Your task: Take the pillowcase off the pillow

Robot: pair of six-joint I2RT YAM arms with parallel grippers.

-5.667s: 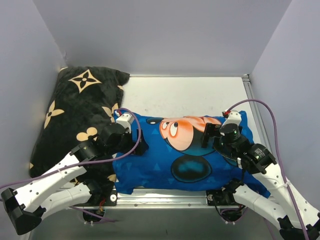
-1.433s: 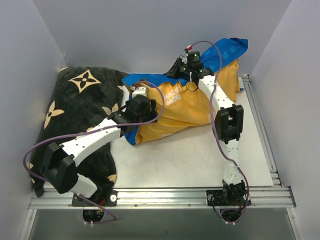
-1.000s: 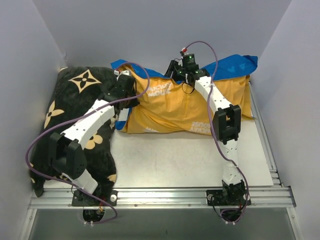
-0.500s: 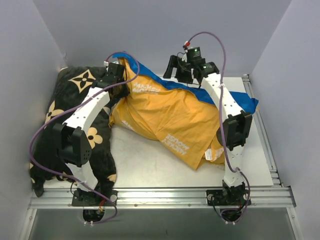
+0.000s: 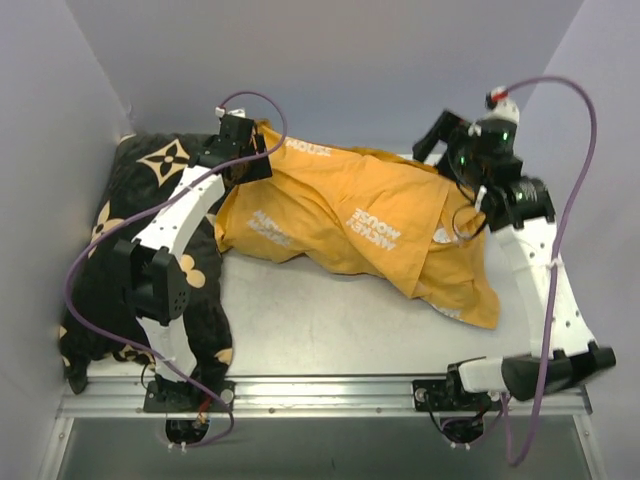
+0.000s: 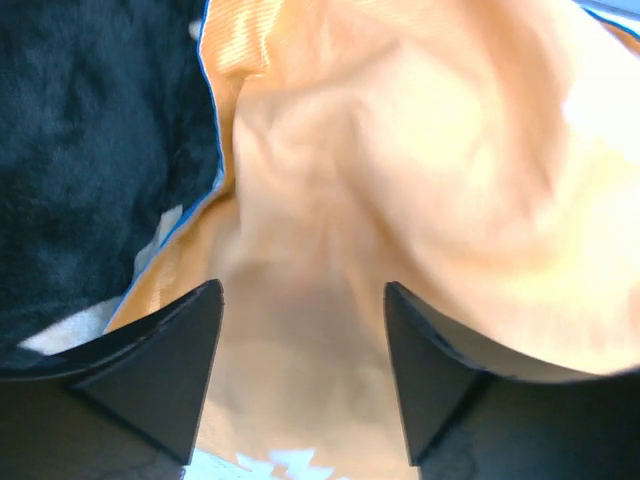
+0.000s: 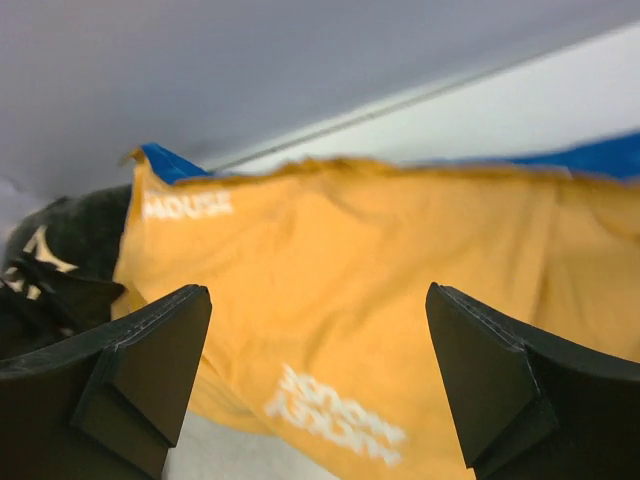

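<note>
The pillowcase [image 5: 350, 225] lies orange-yellow side up with white lettering, slumped across the back of the table. The pillow is hidden. My left gripper [image 5: 250, 160] hovers at the cover's far left end. In the left wrist view it [image 6: 302, 290] is open, with orange fabric [image 6: 400, 150] just beyond the tips and nothing pinched. My right gripper [image 5: 440, 140] is raised over the cover's far right end. In the right wrist view it [image 7: 316, 290] stands wide open, looking across the lettered fabric [image 7: 350, 300].
A large black cushion [image 5: 150, 230] with beige flower motifs fills the left side, also showing at the left of both wrist views [image 6: 90, 150] [image 7: 50, 240]. Grey walls close in the back and sides. Bare tabletop [image 5: 330, 330] runs to the metal rail [image 5: 320, 385].
My left gripper has opened and let go of the pillowcase edge. The right arm swung to the back right and is wide open. The cover has dropped lower and spread to the right.
</note>
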